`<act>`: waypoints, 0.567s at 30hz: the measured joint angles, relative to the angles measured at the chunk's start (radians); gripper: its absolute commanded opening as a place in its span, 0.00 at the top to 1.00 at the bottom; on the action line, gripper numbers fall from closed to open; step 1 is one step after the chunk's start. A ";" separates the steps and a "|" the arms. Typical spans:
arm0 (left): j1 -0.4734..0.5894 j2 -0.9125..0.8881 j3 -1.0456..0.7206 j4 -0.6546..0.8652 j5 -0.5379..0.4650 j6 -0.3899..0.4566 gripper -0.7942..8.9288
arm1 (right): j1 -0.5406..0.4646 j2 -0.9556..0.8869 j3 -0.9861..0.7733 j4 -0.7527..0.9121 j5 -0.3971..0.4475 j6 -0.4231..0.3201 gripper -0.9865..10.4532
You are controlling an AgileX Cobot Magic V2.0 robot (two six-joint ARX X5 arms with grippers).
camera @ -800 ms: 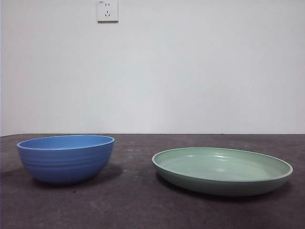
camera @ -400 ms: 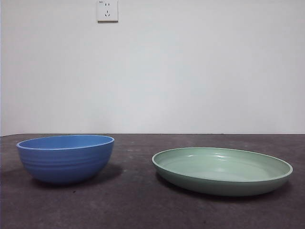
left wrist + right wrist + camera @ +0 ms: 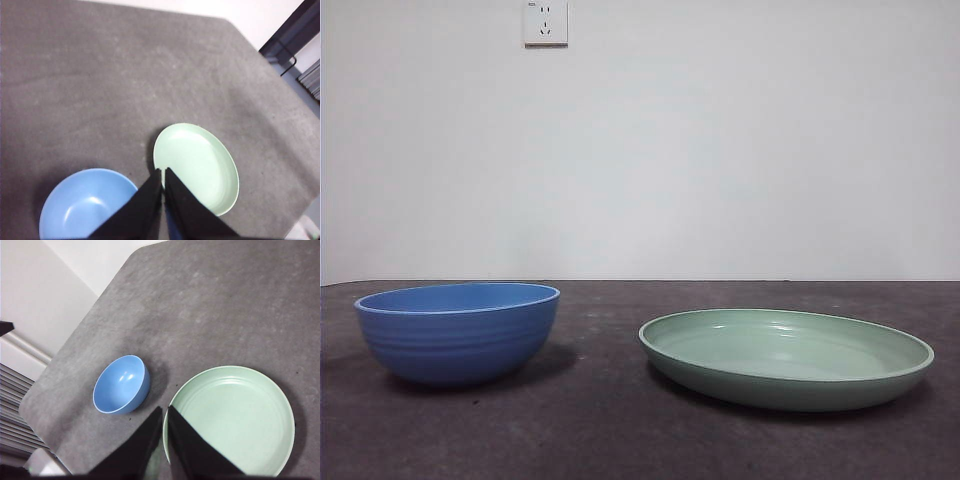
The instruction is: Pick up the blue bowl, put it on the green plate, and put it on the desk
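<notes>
The blue bowl (image 3: 458, 332) stands empty on the desk (image 3: 610, 420) at the left of the front view. The green plate (image 3: 786, 357) lies empty on the desk to its right, a gap between them. No arm shows in the front view. My left gripper (image 3: 163, 171) is shut and empty, high above the desk off to the left. My right gripper (image 3: 164, 410) is shut and empty, also high up, with the bowl (image 3: 121, 384) and the plate (image 3: 232, 418) below it.
A white wall with a socket (image 3: 545, 22) stands behind the desk. The desk's edge and a dark frame (image 3: 295, 30) show in the left wrist view. The desk's edge and slatted furniture (image 3: 15, 405) show in the right wrist view.
</notes>
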 measured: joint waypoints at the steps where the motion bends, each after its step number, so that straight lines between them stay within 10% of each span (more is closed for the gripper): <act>1: 0.000 0.005 0.000 -0.004 0.000 0.002 0.80 | 0.000 -0.001 0.000 0.000 0.000 -0.006 0.90; 5: 0.000 0.013 0.000 -0.013 0.000 0.006 0.68 | 0.000 -0.001 0.000 -0.003 0.000 -0.020 0.87; 11: 0.000 0.013 0.000 -0.012 0.000 0.008 0.34 | 0.000 -0.001 0.000 -0.005 0.027 -0.033 0.46; 17: 0.000 0.013 0.000 -0.011 0.001 0.015 0.24 | 0.000 -0.001 0.000 -0.006 0.029 -0.035 0.43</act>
